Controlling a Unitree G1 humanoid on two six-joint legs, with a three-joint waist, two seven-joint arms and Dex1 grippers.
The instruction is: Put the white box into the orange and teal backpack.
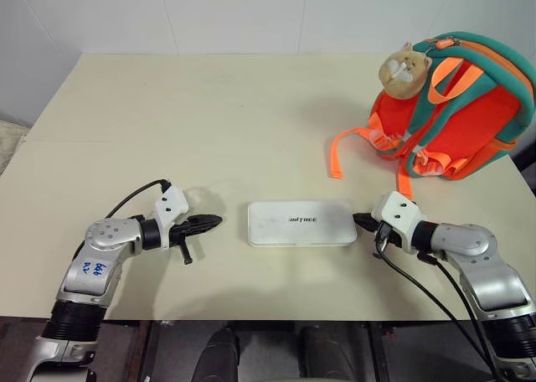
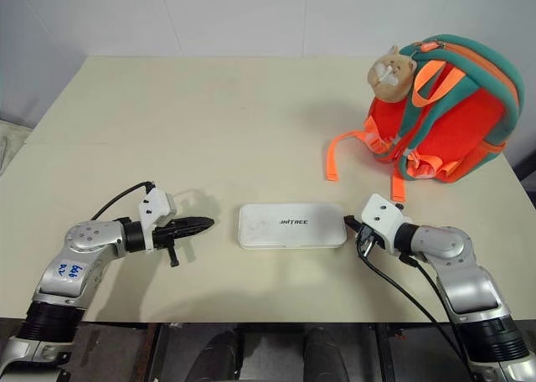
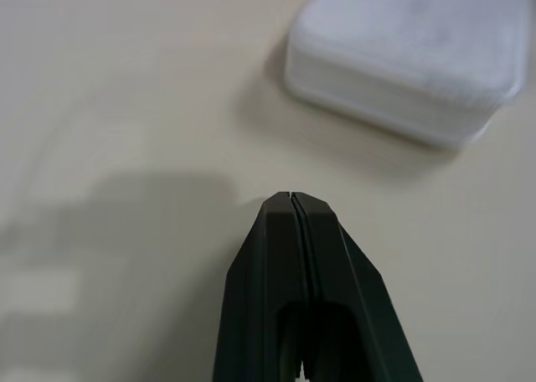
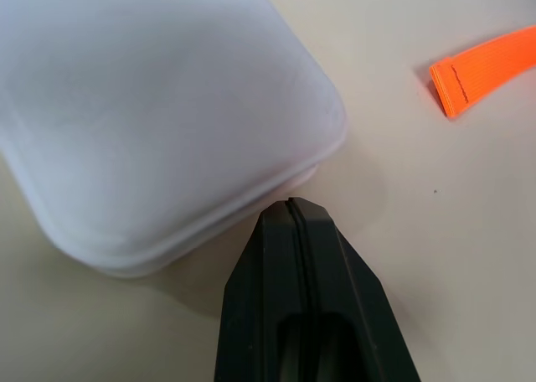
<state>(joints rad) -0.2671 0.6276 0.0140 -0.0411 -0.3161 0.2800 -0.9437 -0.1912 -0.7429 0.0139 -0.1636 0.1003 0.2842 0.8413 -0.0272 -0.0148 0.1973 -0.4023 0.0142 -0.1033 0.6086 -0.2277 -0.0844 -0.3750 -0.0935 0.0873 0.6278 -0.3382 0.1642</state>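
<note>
Two grippers: both sit low over the table (image 1: 167,114), one at each short end of the white box (image 1: 301,224), tips pointing inward at it.
Left gripper (image 1: 216,221): fingers pressed together with no gap, holding nothing; its tip is near the box's left end but apart from it, with bare tabletop between. In the left wrist view the closed tip (image 3: 290,199) aims toward the box's corner (image 3: 402,55).
Right gripper (image 1: 358,220): fingers likewise pressed together, nothing held. In the right wrist view the closed tip (image 4: 290,204) lies right at the box's rounded edge (image 4: 167,122); whether it actually touches cannot be told.
White box: lies flat near the table's front edge, long side across, small dark lettering facing up on its top.
Orange and teal backpack (image 1: 469,114): stands at the far right of the table, well apart from the box, straps side facing the robot.
Hamster charm (image 1: 404,69): tan plush, hanging at the backpack's upper left.
Orange webbing (image 1: 337,152): loose straps trail from the backpack onto the tabletop; one end (image 4: 481,70) lies near the right gripper.
</note>
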